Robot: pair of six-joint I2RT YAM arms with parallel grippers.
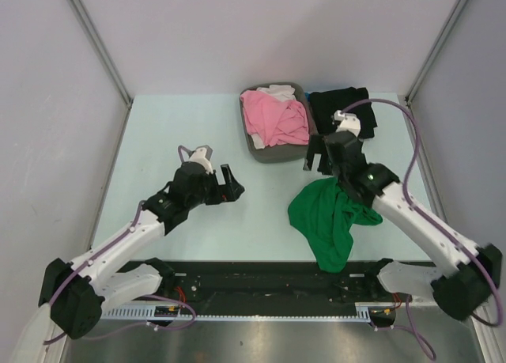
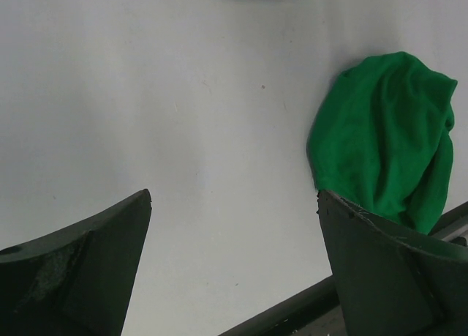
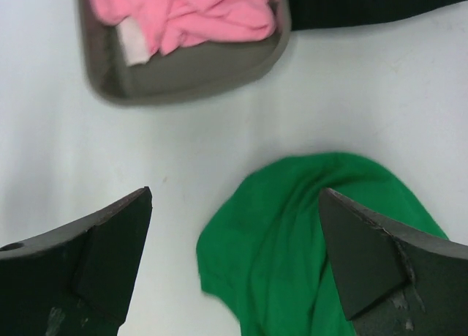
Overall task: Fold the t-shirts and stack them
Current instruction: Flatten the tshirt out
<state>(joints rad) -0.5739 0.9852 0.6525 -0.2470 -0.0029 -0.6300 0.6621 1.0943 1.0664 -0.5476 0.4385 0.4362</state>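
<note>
A bright green t-shirt (image 1: 328, 217) lies crumpled on the table in front of the right arm. It also shows in the left wrist view (image 2: 380, 138) and the right wrist view (image 3: 292, 241). A pink t-shirt (image 1: 273, 118) and a white one (image 1: 277, 92) lie in the tray. A black t-shirt (image 1: 341, 108) lies to the right of the tray. My right gripper (image 1: 318, 156) is open and empty above the green t-shirt's far edge (image 3: 234, 192). My left gripper (image 1: 232, 183) is open and empty over bare table, left of the green t-shirt (image 2: 234, 195). A bit of blue cloth shows between the tray and the black t-shirt.
The dark grey tray (image 1: 273, 153) stands at the back centre and also shows in the right wrist view (image 3: 183, 72). A black rail (image 1: 261, 276) runs along the table's near edge. Grey walls close in the table on three sides.
</note>
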